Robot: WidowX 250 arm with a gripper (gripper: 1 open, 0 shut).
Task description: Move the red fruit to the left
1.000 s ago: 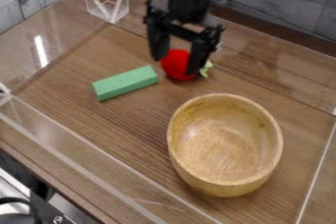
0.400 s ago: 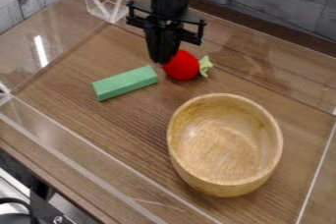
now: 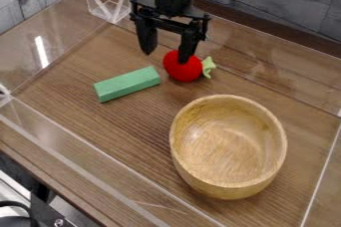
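The black gripper [image 3: 173, 42] hangs at the far side of the desk [image 3: 100, 141] with its fingers spread wide and nothing held between them, close to the red fruit [image 3: 182, 66], which lies on the desk just on the near side of it, green leaves [image 3: 206, 65] pointing right. To the fruit's left and slightly nearer lies the green block [image 3: 128, 85], set at a slant, while the round wooden bowl [image 3: 228, 145] stands nearer and to the right, apart from the fruit.

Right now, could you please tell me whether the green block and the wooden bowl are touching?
Apart: the camera view shows bare tabletop between the green block and wooden bowl.
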